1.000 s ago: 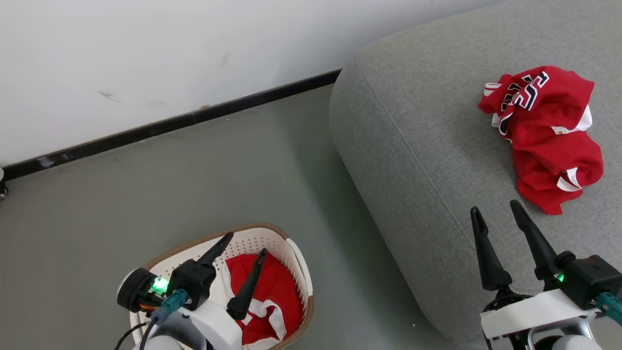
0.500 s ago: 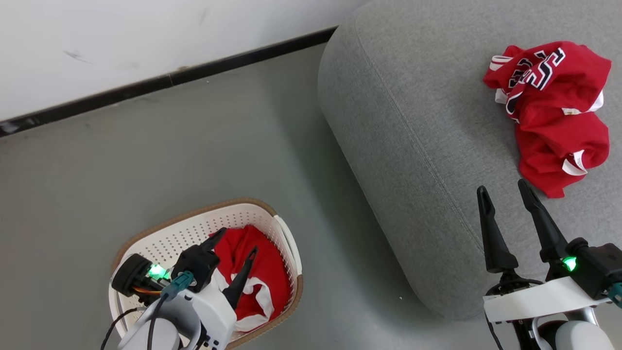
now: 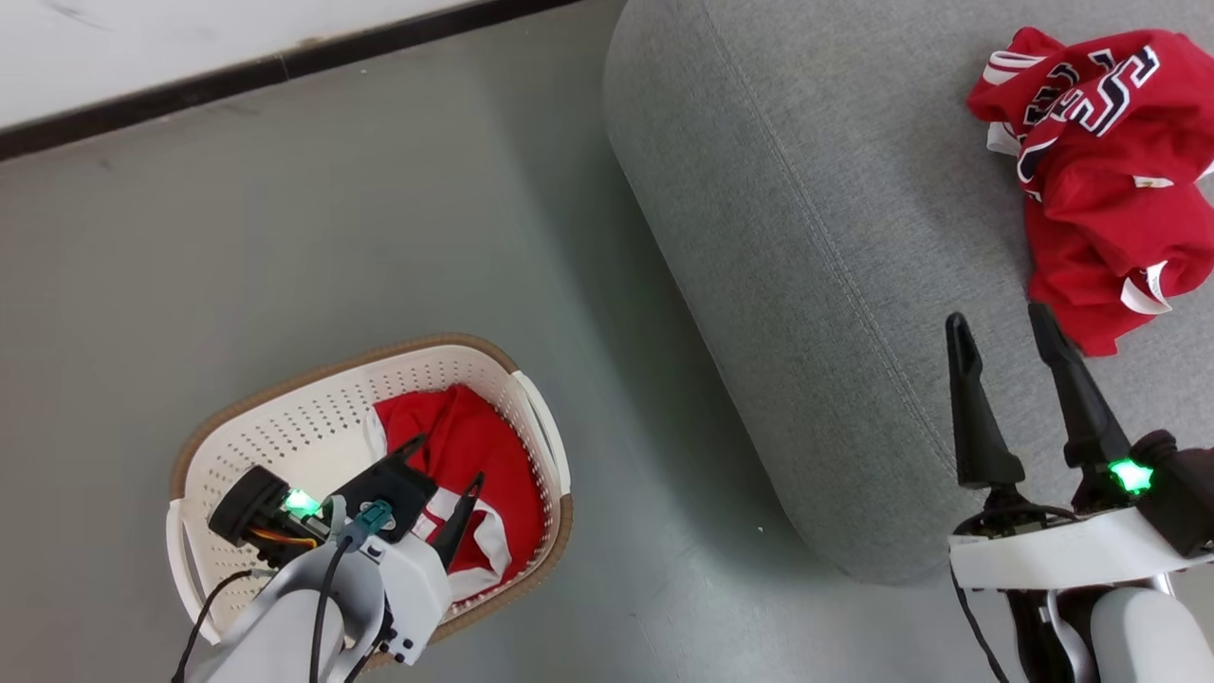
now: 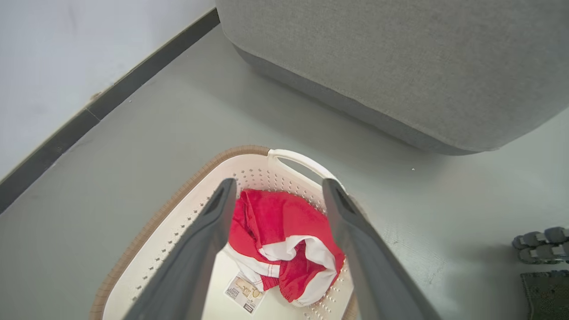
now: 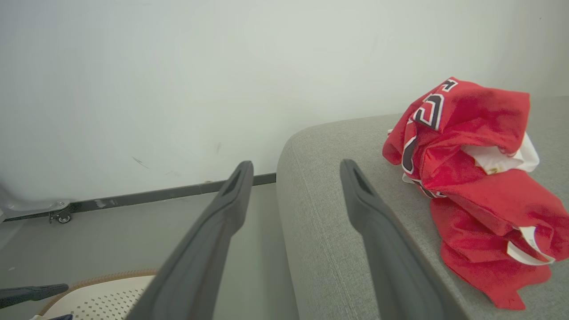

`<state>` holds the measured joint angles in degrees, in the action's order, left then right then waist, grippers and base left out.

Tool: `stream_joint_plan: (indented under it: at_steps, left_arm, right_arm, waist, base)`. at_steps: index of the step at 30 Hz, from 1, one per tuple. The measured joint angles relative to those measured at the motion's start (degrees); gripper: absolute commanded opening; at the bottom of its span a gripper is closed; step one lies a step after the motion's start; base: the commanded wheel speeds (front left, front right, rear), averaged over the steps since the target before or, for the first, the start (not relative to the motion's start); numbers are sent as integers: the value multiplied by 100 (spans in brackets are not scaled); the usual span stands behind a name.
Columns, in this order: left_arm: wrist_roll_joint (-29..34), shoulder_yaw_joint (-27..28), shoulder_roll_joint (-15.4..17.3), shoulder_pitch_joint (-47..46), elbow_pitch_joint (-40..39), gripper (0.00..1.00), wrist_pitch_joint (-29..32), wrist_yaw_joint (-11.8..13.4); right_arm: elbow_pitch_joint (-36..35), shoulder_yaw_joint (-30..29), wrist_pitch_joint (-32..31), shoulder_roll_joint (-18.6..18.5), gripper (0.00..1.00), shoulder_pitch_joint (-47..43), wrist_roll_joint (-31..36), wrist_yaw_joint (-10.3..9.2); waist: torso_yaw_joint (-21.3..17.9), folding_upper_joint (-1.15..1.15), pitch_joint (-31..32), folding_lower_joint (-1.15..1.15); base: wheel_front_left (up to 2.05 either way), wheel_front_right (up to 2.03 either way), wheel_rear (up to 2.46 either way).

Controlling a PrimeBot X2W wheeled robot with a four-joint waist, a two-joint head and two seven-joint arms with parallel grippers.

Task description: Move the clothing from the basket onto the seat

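The cream basket (image 3: 285,398) (image 4: 178,222) with a brown rim stands on the floor at lower left. Red clothing with white trim (image 3: 465,465) (image 4: 280,235) lies in its right half. My left gripper (image 3: 446,460) (image 4: 278,186) hangs open just above that garment, a finger on either side, touching nothing. A second red garment with black-and-white lettering (image 3: 1110,171) (image 5: 471,178) lies crumpled on the grey seat (image 3: 806,209) (image 5: 333,249). My right gripper (image 3: 1001,318) (image 5: 293,164) is open above the seat's front edge, left of that garment.
The grey floor (image 3: 285,218) runs between basket and seat. A white wall with a black skirting board (image 3: 237,76) lies behind. A paper label (image 4: 242,293) lies on the basket's bottom. A small caster wheel (image 5: 60,218) stands by the wall.
The head camera has tilted down, shifting the whole picture upward. My left gripper has sunk deeper into the basket, closer to the red garment. The right gripper stays open over the seat.
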<state>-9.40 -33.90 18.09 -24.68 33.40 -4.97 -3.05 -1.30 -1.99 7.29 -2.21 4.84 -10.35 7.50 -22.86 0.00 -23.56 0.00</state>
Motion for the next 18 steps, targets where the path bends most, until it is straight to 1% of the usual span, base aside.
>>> stream_joint_plan:
  at_steps: [11, 18]
  left_arm:
    - [276, -116, 5, -426, 423, 100, 60, 1]
    - [488, -232, 47, -719, 639, 100, 57, 10]
  right_arm:
    - [-4, 1, 181, 3, 100, 169, -178, 0]
    - [4, 8, 287, 4, 100, 464, -235, 0]
  waist:
    - [-116, 0, -513, 0]
    - [-203, 0, -822, 0]
  base:
    - [0, 0, 0]
    - [0, 0, 0]
